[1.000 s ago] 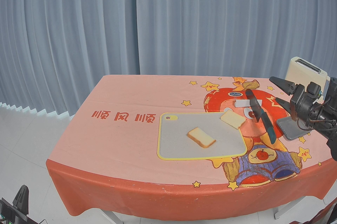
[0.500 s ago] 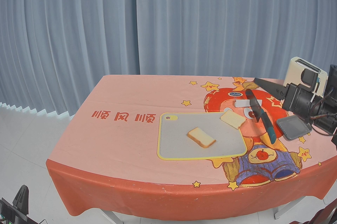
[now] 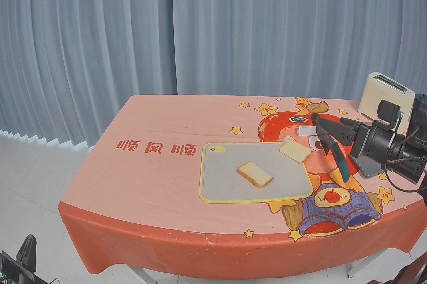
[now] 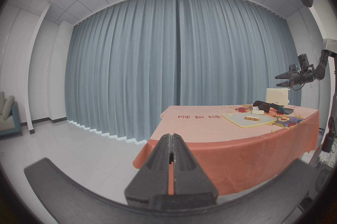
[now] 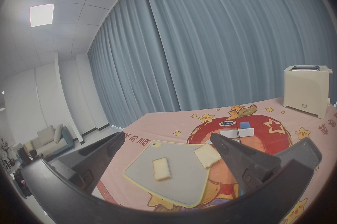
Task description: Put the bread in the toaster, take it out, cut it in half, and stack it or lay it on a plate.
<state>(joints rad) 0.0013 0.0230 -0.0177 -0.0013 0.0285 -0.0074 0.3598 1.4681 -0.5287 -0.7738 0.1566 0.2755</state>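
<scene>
My right gripper [image 3: 331, 127], open wide and empty, hung nearest the knife, apparently just below it.

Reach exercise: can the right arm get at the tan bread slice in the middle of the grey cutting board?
Probably yes: the right gripper is open, and the tan bread slice lies uncovered on the grey cutting board, though the knife stands upright between.

- Pleated blue-grey curtain [image 3: 178, 18] behind the desk [image 3: 155, 182].
- Pink-orange cloth [image 3: 133, 249] over it — 3 red characters, stars, an apple cartoon.
- Sofa [image 5: 49, 140] by the far wall.
</scene>
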